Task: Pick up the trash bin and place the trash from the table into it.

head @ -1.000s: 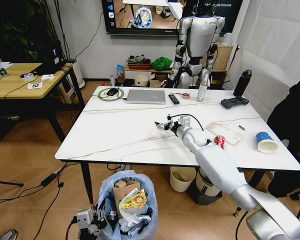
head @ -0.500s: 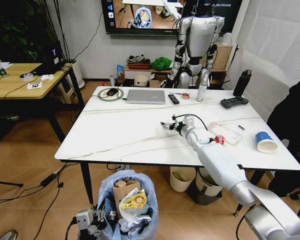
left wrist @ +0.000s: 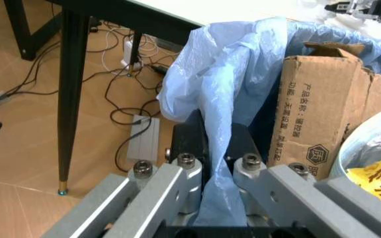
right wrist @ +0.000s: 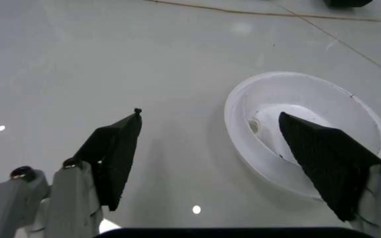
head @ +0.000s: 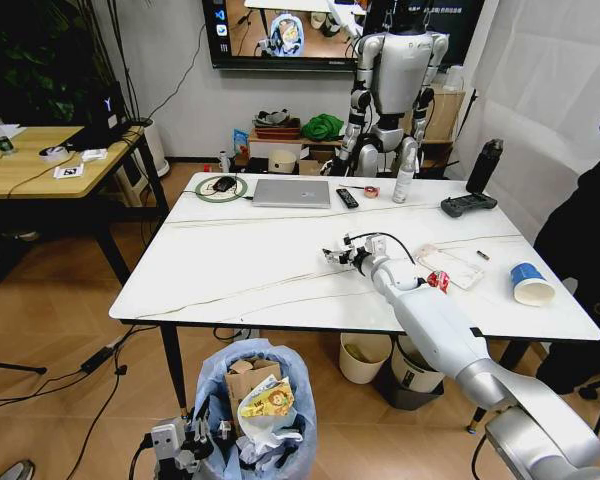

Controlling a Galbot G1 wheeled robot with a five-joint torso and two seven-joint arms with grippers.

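Observation:
The trash bin (head: 255, 405), lined with a crinkly light-blue bag (left wrist: 223, 74), stands on the floor before the white table (head: 240, 270). It holds brown cardboard (left wrist: 316, 114) and a yellow wrapper (head: 267, 400). My left gripper (head: 180, 445) (left wrist: 220, 148) is shut on the bag's rim. My right gripper (head: 338, 252) (right wrist: 220, 163) hangs open just above the tabletop, with a small white round lid (right wrist: 303, 148) lying partly between its fingers. More trash lies to the right: a clear plastic pack (head: 448, 265), a red wrapper (head: 438, 281) and a blue-white paper cup (head: 531, 283).
A laptop (head: 292, 192), a remote (head: 348, 198), a black bottle (head: 485, 165) and a controller (head: 468, 205) sit at the table's far side. A cream bin (head: 365, 355) and a black-rimmed white bin (head: 415, 375) stand under it. A wooden desk (head: 40, 160) is on the left.
My right gripper has slid a little to the right over the tabletop. The left gripper and the bin have stayed where they were.

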